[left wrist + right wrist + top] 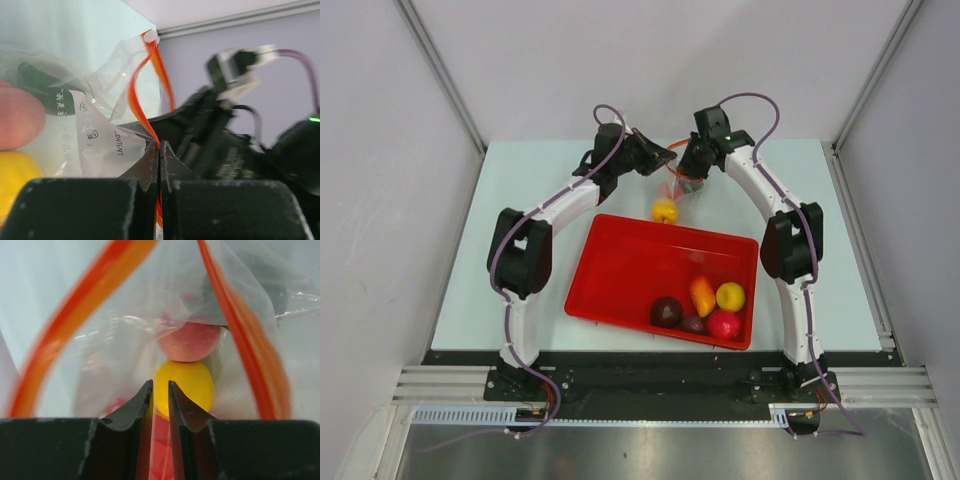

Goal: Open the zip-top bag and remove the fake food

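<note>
The zip-top bag hangs in the air over the far middle of the table, held by my left gripper alone. Its orange-red zip strip is open, the two halves spread apart. Inside are a pink fruit, a yellow fruit at the bottom, and something dark green. My left gripper is shut on the zip strip. My right gripper is reaching into the bag's open mouth, with a thin gap between the tips.
The red tray lies just in front of the bag. Its near right corner holds several pieces of fake food: maroon, orange, yellow and red. Walls close in the table on three sides.
</note>
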You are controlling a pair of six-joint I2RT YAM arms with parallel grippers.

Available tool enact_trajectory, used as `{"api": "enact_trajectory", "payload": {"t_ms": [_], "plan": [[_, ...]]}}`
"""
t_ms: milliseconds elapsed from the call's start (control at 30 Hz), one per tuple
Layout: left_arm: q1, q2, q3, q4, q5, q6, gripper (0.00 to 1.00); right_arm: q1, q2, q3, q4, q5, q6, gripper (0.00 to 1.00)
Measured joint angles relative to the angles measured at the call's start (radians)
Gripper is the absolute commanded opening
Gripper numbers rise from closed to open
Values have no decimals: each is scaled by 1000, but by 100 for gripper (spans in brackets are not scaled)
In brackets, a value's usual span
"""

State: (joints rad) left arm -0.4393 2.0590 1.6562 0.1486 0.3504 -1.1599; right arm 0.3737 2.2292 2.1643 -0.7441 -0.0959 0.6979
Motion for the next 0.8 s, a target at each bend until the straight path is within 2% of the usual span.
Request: {"api": "enact_trajectory", "payload": {"t_ms": [100,200,267,533,800], "plan": [[0,0,4,8,-10,2,0,0,43,0,-16,-10,1,22],[0,0,11,6,-19,10,0,0,61,-28,-34,-11,-9,27],[0,0,15,5,-26,11,0,0,56,-55,-28,-10,-26,35],[0,0,16,2,-33,13,0,-6,51,-117,32,-83,-70,53],[-16,0,16,-3,-34,5,0,-10,49,-256,244,-134,-38,77]]}}
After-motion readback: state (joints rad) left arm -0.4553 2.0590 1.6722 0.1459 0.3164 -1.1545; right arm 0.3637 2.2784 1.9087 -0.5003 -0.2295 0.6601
